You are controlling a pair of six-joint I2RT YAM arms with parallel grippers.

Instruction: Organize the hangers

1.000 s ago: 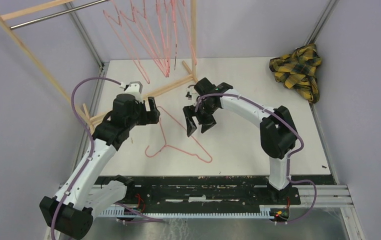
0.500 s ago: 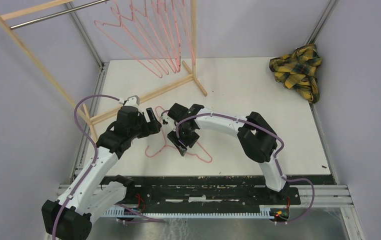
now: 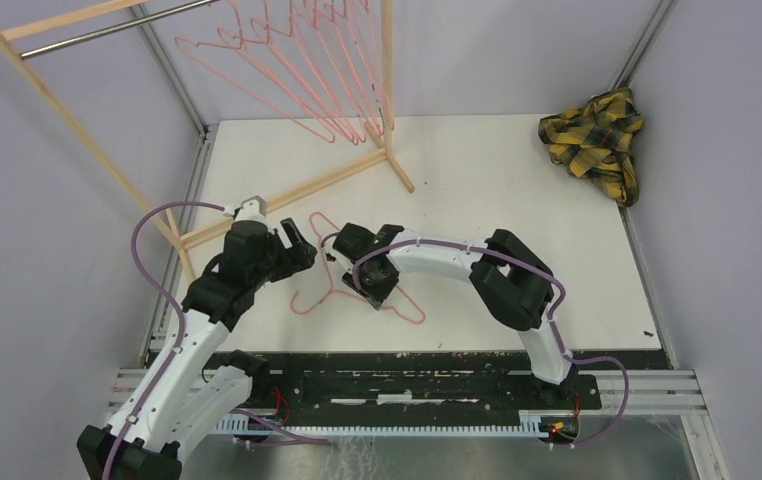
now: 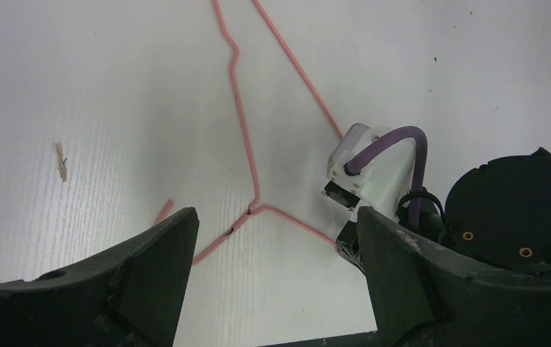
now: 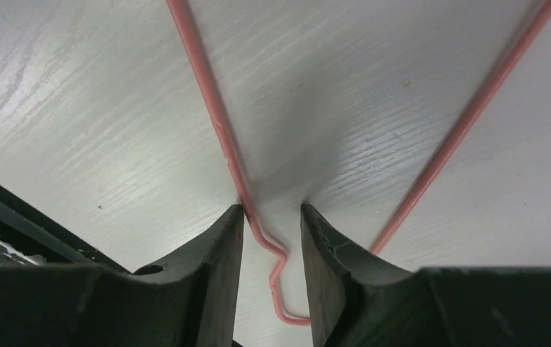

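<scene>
One pink wire hanger [image 3: 407,312] lies flat on the white table. Several more hangers [image 3: 307,70] hang on the rack's bar at the back. My right gripper [image 3: 372,285] is down on the table over the lying hanger. In the right wrist view its jaws [image 5: 272,238] stand narrowly apart, with the hanger's wire [image 5: 210,108] running between them against the left finger. My left gripper [image 3: 299,250] is wide open and empty, just left of the hanger. In the left wrist view [image 4: 276,246] the hanger's neck [image 4: 244,123] lies ahead, between its fingers.
The wooden-framed rack [image 3: 57,100] with its metal bar [image 3: 107,30] stands at the back left; its foot [image 3: 297,192] crosses the table just behind both grippers. A yellow-black plaid cloth [image 3: 597,130] lies at the back right corner.
My right gripper has moved left and down onto the lying hanger, and its jaws have narrowed around the wire. My left gripper has drawn back slightly. The hung hangers have swung.
</scene>
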